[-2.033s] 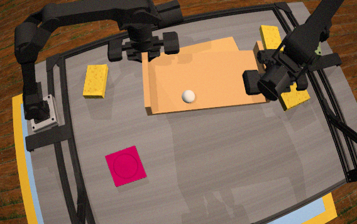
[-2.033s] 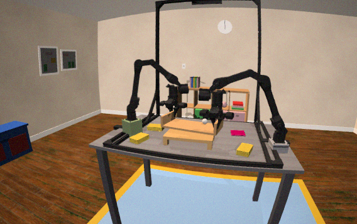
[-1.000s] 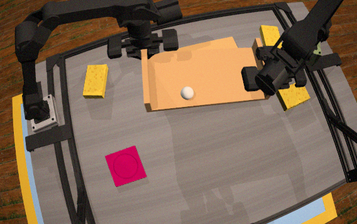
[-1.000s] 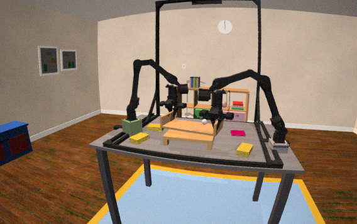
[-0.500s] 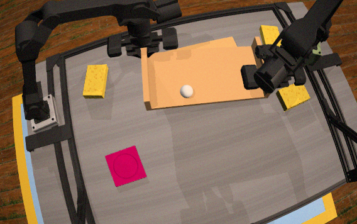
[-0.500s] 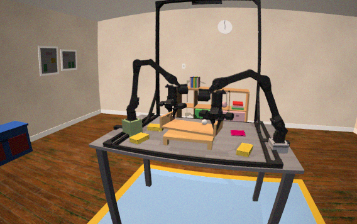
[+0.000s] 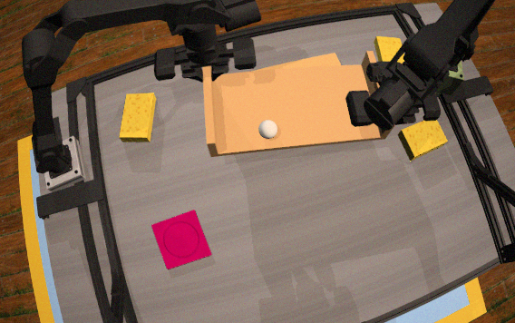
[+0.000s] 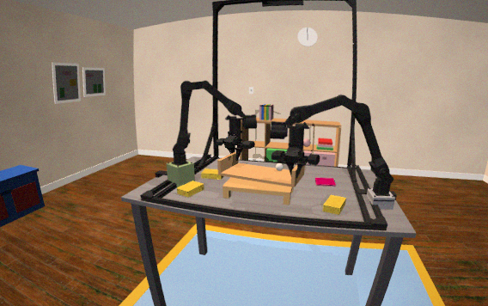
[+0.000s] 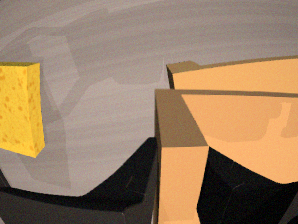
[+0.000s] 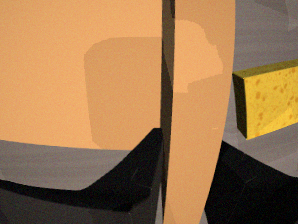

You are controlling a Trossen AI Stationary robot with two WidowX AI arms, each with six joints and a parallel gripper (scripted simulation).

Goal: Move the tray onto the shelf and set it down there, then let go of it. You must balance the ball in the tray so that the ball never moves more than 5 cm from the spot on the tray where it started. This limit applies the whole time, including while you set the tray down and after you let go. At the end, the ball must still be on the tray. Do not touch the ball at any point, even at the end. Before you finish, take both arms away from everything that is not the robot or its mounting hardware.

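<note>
Your left gripper [image 7: 204,74] [image 8: 291,168] clamps one upright end wall of the wooden tray [image 7: 290,104] [image 8: 258,171] [image 9: 250,115] [image 10: 125,75], its fingers closed on either side of the board, while your right gripper [image 7: 378,86] [image 8: 233,156] pinches the opposite end wall. Between the two pairs of fingers, nearer the left pair, a white ball [image 7: 268,129] [image 8: 279,167] rests on the tray floor near its long edge. The low shelf [image 7: 313,61] [image 8: 258,187] [image 9: 235,75] stands partly beneath the tray, showing beyond the left fingers in the wrist view; the tray appears raised above it and not fully over it. Carry both ends toward the shelf together, slowly and at matching height, then lower evenly; one end lagging could tip the floor and start the ball rolling. Open both sets of fingers gently only once the tray sits flat, and back away without brushing the ball.
</note>
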